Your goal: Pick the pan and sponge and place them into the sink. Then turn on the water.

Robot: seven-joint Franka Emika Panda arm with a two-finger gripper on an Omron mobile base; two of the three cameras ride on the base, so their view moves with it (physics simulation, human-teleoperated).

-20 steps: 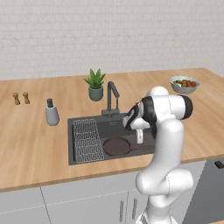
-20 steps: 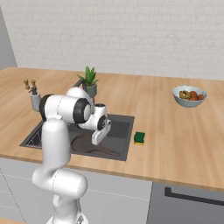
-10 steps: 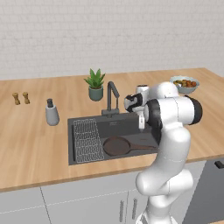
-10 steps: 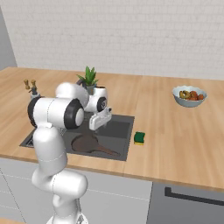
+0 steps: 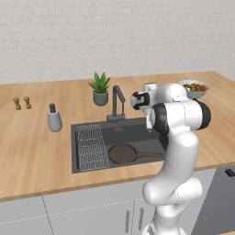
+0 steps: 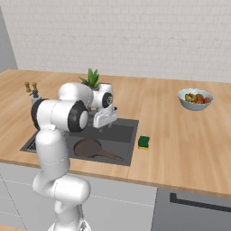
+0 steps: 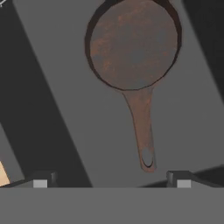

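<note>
Left base view: from behind-left, looking forward and down across the counter [image 5: 36, 156]. Right base view: from behind-right, same downward slant. Both share the sink [image 5: 133, 133] and the pan [image 5: 123, 153]. Hand view: close, looking straight down into the basin floor.

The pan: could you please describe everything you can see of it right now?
The pan is round, shallow and dark brown, with a mottled, rusty-looking inside. A long thin handle of the same colour ends in a small hanging hole. It lies flat and upright on the floor of the sink, beside the wire rack, handle pointing toward the robot's right. Nothing holds it; the pincer hangs open above the handle's end.
</note>
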